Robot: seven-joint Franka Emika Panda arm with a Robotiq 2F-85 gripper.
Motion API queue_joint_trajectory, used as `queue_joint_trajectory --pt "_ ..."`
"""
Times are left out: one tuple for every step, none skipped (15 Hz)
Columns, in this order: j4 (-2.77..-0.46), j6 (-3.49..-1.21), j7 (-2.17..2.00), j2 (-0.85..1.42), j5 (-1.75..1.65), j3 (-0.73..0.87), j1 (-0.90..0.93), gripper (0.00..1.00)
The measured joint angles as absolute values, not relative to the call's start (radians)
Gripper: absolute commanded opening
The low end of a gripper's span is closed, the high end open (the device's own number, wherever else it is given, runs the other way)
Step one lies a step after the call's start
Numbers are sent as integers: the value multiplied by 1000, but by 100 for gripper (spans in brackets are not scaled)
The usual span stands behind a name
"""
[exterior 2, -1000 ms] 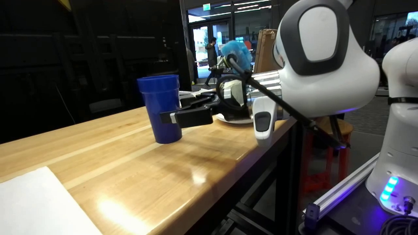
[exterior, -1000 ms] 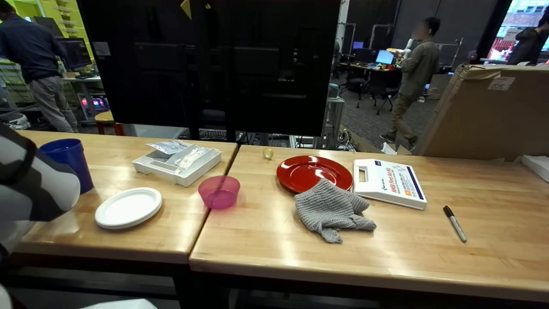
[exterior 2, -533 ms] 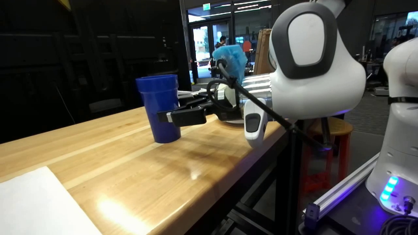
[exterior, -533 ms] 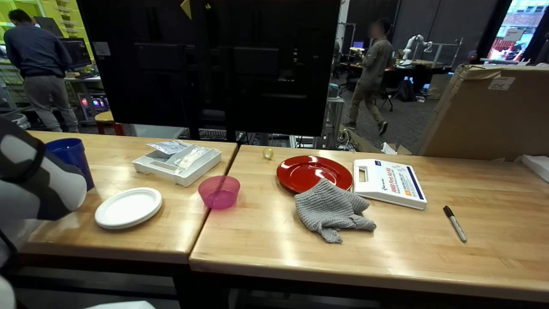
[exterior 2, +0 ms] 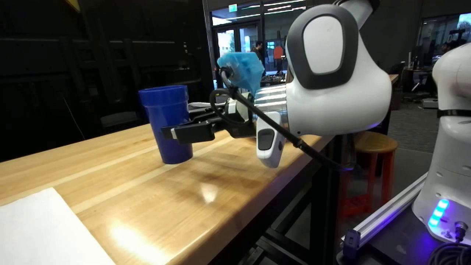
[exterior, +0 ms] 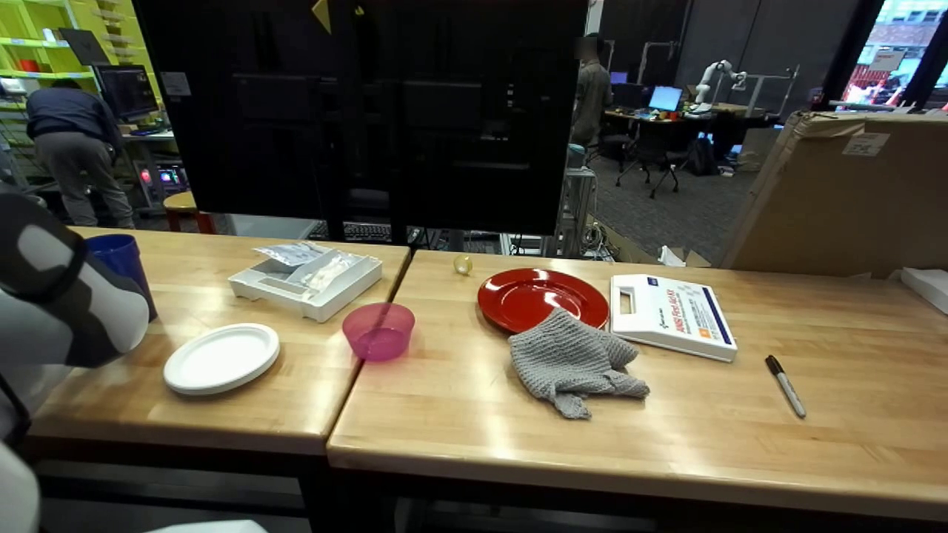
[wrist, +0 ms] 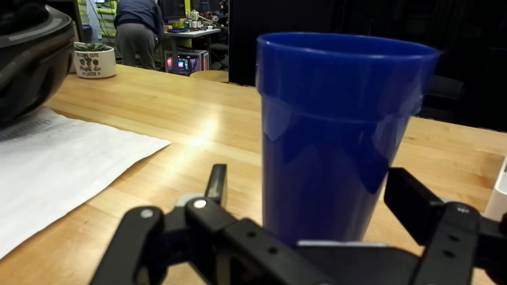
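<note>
In the wrist view, a sheet of white paper point(wrist: 71, 170) lies at the left, wood showing between its corner and the left-hand finger point(wrist: 217, 182). A gap separates that finger from the blue cup point(wrist: 328, 158); the right-hand finger point(wrist: 412, 206) meets the cup's outline, and past it a strip of wood runs to a white tray point(wrist: 497, 200). In an exterior view the cup stands upright on the left-hand table point(exterior: 296, 389), set back from the front edge, with white plates point(exterior: 222, 359) to its right and then a pink bowl point(exterior: 379, 332) over the seam with the neighbouring table point(exterior: 703, 422).

A dark rounded thing point(wrist: 31, 67) at the wrist view's far left is cut off and hard to identify. The arm point(exterior: 89, 318) hides the cup's lower left in an exterior view, the gripper point(wrist: 307, 178) hides its base in the wrist view, and whether either finger touches it I cannot tell.

The fingers are spread, one to each side of the cup; the arm reaches in low and nearly level, the gripper aimed at the cup's side
</note>
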State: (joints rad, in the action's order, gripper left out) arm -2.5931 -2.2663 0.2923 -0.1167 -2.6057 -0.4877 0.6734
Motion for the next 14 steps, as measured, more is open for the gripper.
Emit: queue_joint_trajectory --pt "-2585 -2266 292 -111 -2606 -488 673 100" --pt "-2580 -2265 292 -106 -2606 -488 673 100" --pt "-2576 -2262 292 -104 -2606 -488 673 100" --pt "-2573 -2258 292 -102 -2606 -488 673 100" --pt "-2571 -2255 292 -100 -2606 -488 673 100" --pt "-2569 -2252 291 -98 -2606 -489 674 100" --pt "-2566 -2250 291 -98 -2606 -490 674 100" --pt "-2564 -2248 291 -97 -2606 -491 674 100" --pt "-2563 -2245 291 -97 -2606 -492 674 100" --pt "-2561 -2243 291 -97 -2606 -492 674 100" --pt "-2558 -2241 292 -95 -2606 -492 674 100" --pt "-2555 -2240 292 -93 -2606 -492 674 100" --pt "-2550 -2240 292 -89 -2606 -492 674 100" --pt "-2545 -2240 293 -84 -2606 -492 674 100"
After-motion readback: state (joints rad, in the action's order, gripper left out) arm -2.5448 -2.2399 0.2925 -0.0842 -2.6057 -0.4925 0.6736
